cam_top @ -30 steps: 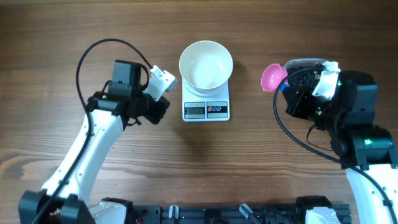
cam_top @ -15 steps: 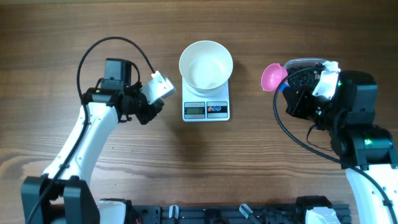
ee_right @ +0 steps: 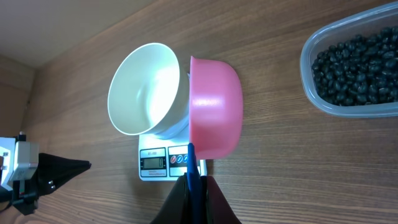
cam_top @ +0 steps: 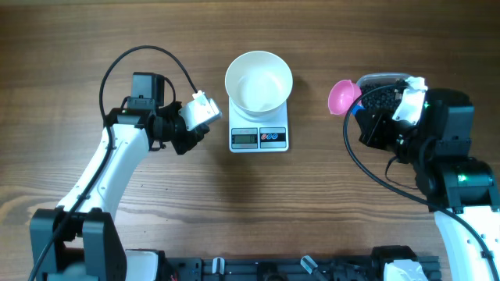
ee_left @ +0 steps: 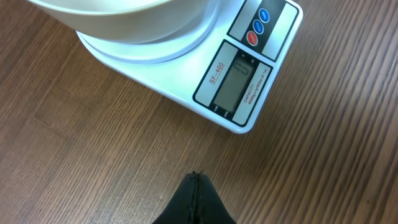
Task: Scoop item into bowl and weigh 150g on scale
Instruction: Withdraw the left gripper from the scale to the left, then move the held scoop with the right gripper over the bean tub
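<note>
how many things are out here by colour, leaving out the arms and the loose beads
white: 2, the bowl and the scale
pink: 1, the scoop
clear: 1, the tub
total: 4

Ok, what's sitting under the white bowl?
The scale: its display and three buttons show past the bowl. Its weighing platform is mostly covered.

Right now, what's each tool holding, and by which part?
Right tool grips the pink scoop by its blue handle. Left tool is shut on nothing.
</note>
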